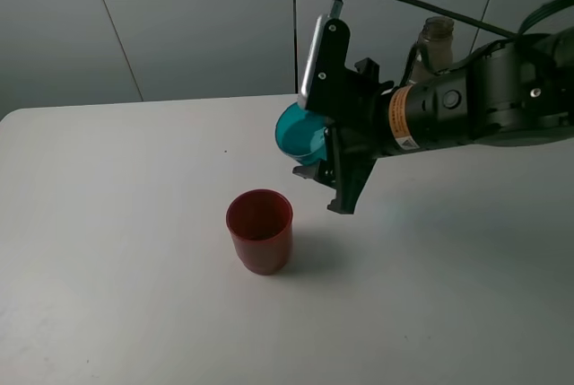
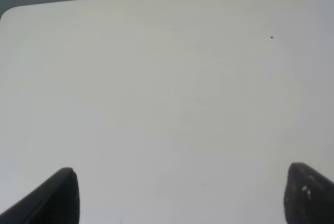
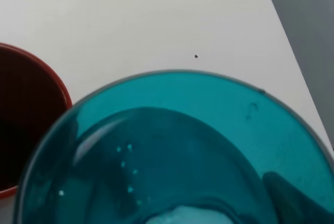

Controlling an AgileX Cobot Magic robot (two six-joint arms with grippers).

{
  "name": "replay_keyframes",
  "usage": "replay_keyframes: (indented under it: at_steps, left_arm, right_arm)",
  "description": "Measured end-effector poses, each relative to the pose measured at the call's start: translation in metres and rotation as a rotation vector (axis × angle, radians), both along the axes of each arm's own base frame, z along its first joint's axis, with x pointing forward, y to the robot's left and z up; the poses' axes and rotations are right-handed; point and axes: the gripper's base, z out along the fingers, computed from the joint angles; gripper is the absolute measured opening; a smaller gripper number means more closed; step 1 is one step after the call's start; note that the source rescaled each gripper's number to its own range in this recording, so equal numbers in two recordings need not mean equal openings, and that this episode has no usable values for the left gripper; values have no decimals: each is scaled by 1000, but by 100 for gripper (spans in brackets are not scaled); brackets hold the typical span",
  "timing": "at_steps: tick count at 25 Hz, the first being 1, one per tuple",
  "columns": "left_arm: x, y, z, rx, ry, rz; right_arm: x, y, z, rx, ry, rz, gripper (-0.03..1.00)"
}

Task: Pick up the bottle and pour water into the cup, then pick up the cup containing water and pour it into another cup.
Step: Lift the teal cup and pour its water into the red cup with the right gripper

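The right pincer (image 1: 325, 141) is clenching the teal cup (image 1: 300, 133) and holding it in the air, tipped only part way over. Its mouth is facing towards the left of the high view. The red cup (image 1: 259, 231) is standing upright on the table (image 1: 108, 223), below the teal cup's mouth and a little to its left. The two are apart, not touching. In the right wrist view the teal rim (image 3: 182, 145) is sitting just beside the red rim (image 3: 31, 114) rather than over it, so the pour probably needs a small shift towards the red cup. Whether water is remaining in the teal cup is hard to tell through the tinted plastic. The bottle (image 1: 438, 39) is standing behind the right arm, clear of the path. The left pincer (image 2: 182, 197) is hanging released over bare table, gripping nothing, and the right arm is plainly the nearer one.
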Motion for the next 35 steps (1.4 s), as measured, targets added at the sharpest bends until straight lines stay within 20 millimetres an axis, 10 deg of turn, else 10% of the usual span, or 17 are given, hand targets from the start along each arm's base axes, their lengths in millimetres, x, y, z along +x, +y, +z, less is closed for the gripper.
replay_keyframes:
  at_steps: [35]
  left_arm:
    - [0,0,0,0,0,0]
  right_arm:
    - [-7,9,-1,-100,-79,136,5]
